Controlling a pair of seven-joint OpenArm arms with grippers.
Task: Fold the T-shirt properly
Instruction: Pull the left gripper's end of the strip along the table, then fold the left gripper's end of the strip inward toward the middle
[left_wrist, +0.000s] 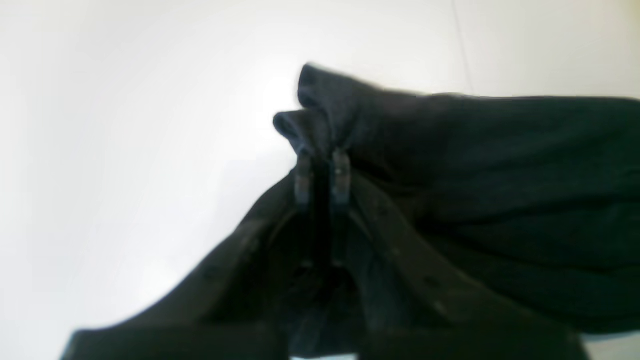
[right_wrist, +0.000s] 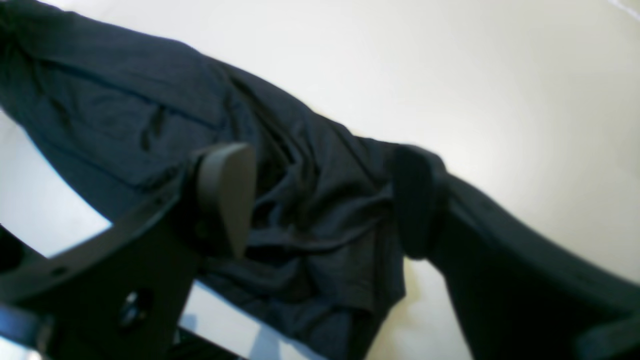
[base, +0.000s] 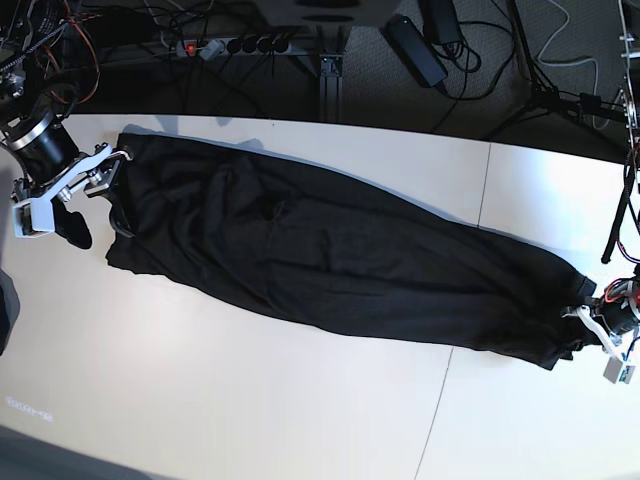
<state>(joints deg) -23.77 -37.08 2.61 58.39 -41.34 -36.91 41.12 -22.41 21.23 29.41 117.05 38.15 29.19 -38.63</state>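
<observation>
- Your T-shirt (base: 330, 255) is plain black on every side you can see, with no graphic visible.
- It lies stretched into 1 long, narrow band running diagonally across the white table (base: 250, 410), from the far corner at the base view's left down towards its right side.
- The cloth is rumpled, with long folds running along its length and a bunched patch near the wider left end.
- The right end tapers to a gathered tip, lifted slightly and puckered into 2 small lobes in the left wrist view.
</observation>
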